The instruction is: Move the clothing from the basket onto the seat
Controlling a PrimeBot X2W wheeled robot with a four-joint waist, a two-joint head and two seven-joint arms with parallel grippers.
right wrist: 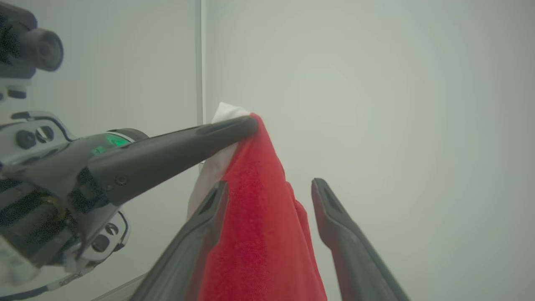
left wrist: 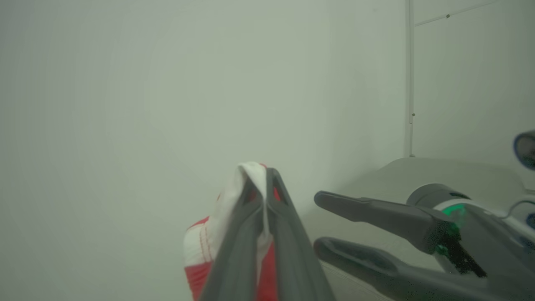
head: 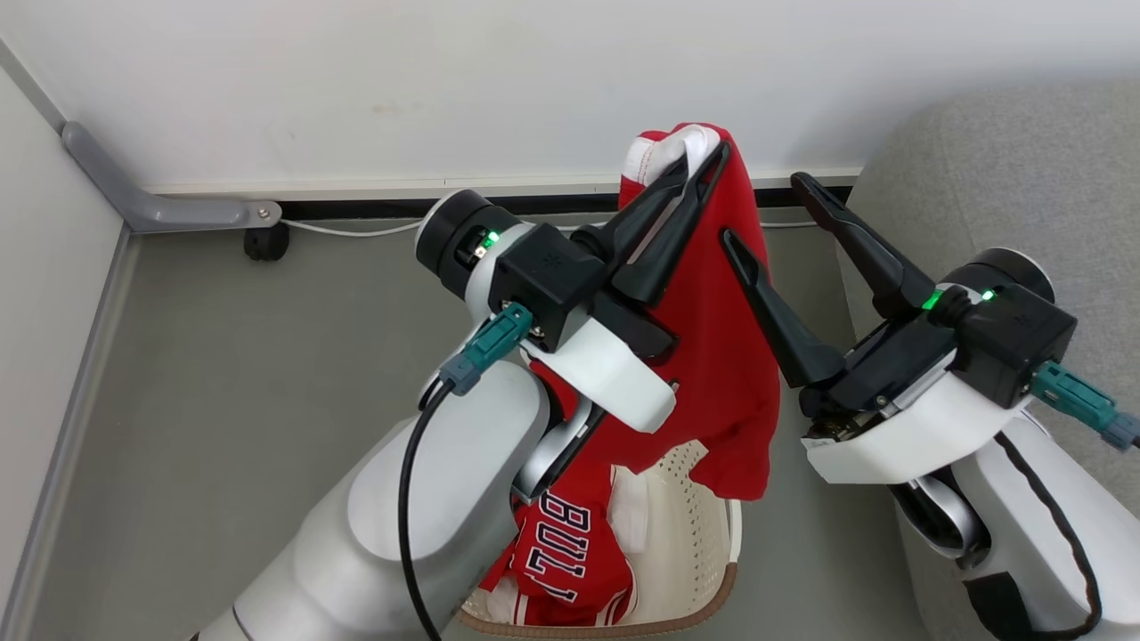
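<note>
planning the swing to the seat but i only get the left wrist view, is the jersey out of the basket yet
observer: mostly. The jersey hangs from the left gripper, hem over the basket; whether it clears the rim I can't tell.
operator: anything left inside
observer: yes, a second jersey lies in the basket.
operator: right gripper holding too
observer: no, the right gripper is open; the jersey hangs between its fingers.
</note>
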